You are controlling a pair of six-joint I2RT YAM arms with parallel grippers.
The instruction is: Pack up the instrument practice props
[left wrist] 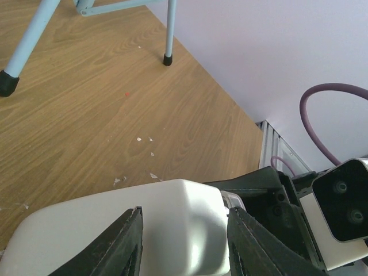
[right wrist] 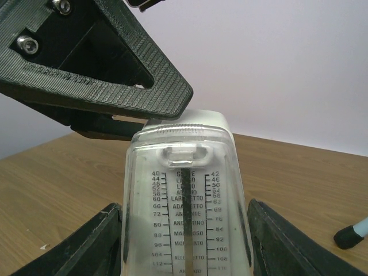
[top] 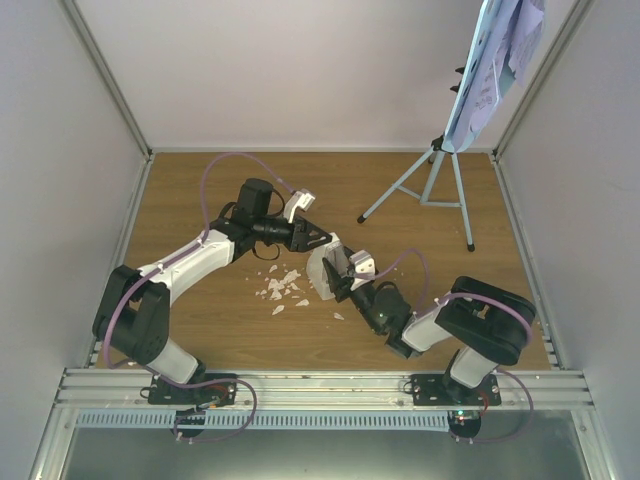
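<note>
Mid-desk, the left end effector (top: 322, 238): fingers apart over the tip of the metronome (top: 320, 270), touching it. Pinching or not, can't tell. The metronome is mid-desk (top: 200, 200), held tilted. Likely light and rigid, clear cover (right wrist: 184, 190) slick and crackable, so best taken low on the flanks. The right end effector (right wrist: 184, 207) is clamped there, both sides.

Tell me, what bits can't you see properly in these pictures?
- Music stand tray top and sheet music: cut off by the top external view's upper edge; notes too small to read.
- Metronome base: below the right wrist view's bottom edge; the left wrist view shows only its white back.
- Left gripper: whether it pinches the metronome's top is unclear; its fingers block the contact.
</note>
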